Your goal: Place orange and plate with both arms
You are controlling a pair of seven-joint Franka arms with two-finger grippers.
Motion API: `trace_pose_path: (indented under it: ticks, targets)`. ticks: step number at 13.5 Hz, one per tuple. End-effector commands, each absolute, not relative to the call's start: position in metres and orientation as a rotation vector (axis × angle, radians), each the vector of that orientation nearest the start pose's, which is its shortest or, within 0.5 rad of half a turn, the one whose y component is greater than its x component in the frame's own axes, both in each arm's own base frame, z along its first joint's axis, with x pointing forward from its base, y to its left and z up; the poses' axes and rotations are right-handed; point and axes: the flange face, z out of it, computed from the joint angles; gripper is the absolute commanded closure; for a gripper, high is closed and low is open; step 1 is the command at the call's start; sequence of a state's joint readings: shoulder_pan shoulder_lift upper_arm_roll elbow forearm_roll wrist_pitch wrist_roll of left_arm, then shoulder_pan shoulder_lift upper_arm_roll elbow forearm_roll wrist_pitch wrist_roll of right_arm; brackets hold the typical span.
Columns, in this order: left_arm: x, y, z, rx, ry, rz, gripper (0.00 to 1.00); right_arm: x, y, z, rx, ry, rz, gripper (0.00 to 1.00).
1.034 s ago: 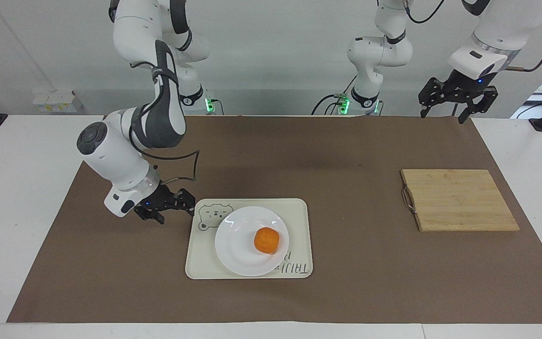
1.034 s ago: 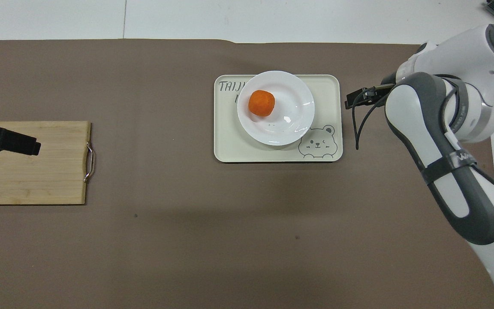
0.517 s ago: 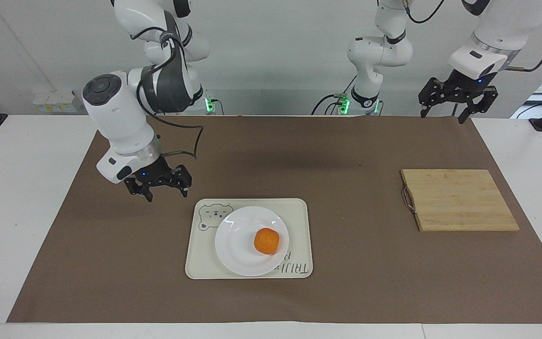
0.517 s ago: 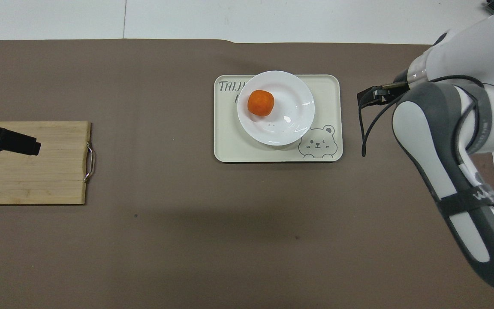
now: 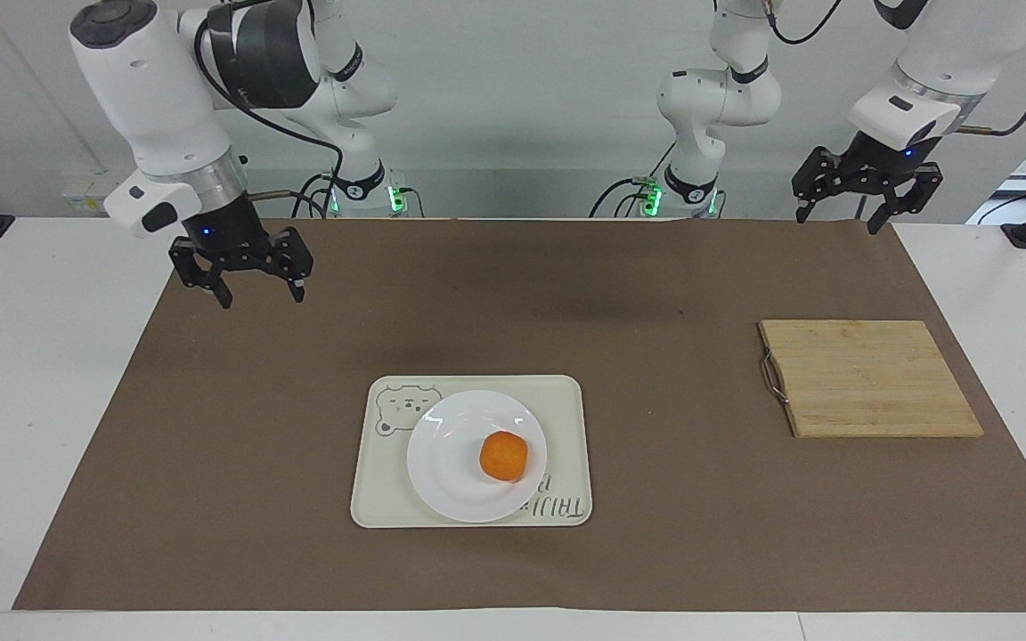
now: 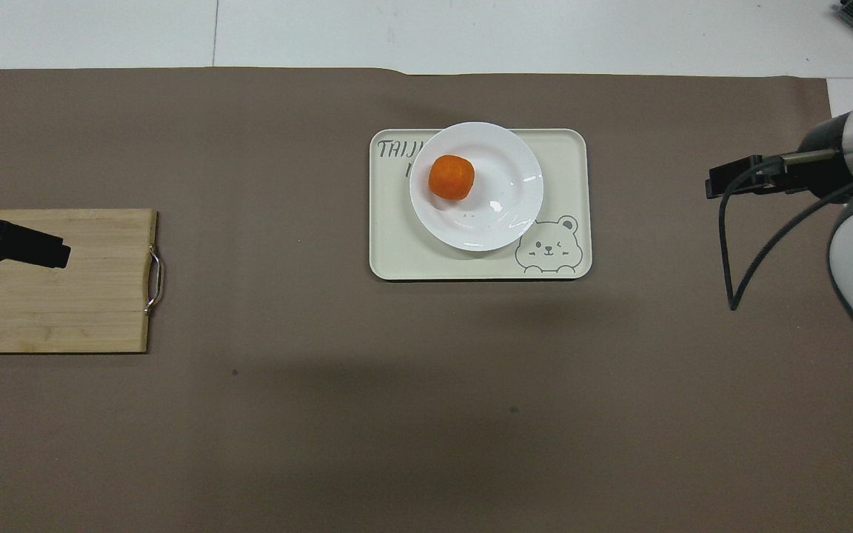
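The orange (image 5: 504, 455) lies on the white plate (image 5: 446, 463), which sits on a cream tray with a bear drawing (image 5: 566, 414) in the middle of the brown mat. They also show in the overhead view: orange (image 6: 451, 178), plate (image 6: 504, 203), tray (image 6: 397, 255). My right gripper (image 5: 262, 298) is open and empty, raised over the mat toward the right arm's end, well apart from the tray; its tip shows in the overhead view (image 6: 723, 185). My left gripper (image 5: 837, 223) is open and empty, held high at the left arm's end, where that arm waits.
A wooden cutting board with a metal handle (image 5: 869, 378) lies on the mat toward the left arm's end; in the overhead view (image 6: 64, 296) the left gripper (image 6: 41, 250) is over it. A brown mat (image 5: 655, 294) covers the table.
My right gripper has risen from beside the tray's bear corner and drawn back toward the right arm's end. The plate, orange, tray and left arm have not moved.
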State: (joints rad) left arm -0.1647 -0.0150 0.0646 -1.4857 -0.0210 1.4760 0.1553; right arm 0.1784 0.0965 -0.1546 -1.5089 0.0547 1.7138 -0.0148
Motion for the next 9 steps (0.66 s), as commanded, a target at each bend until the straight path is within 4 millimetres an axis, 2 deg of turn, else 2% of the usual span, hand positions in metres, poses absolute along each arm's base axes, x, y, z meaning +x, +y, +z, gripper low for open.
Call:
trace_pose_path:
  ticks: [1, 4, 6, 7, 9]
  targets:
    - [0.535, -0.052, 0.67, -3.128, 0.408, -0.01, 0.0, 0.575, 0.017, 0.639, -3.111, 0.062, -0.147, 0.0]
    - [0.535, -0.052, 0.67, -3.127, 0.407, -0.01, 0.0, 0.549, -0.012, 0.666, -3.105, 0.13, -0.097, 0.0]
    - [0.536, -0.052, 0.67, -3.127, 0.407, -0.008, 0.0, 0.527, -0.018, 0.679, -3.104, 0.145, -0.076, 0.0]
    - [0.535, -0.052, 0.67, -3.127, 0.407, -0.01, 0.0, 0.515, -0.021, 0.67, -3.103, 0.145, -0.034, 0.0]
    - [0.535, -0.052, 0.67, -3.127, 0.407, -0.01, 0.0, 0.504, -0.025, 0.667, -3.1, 0.136, 0.0, 0.0]
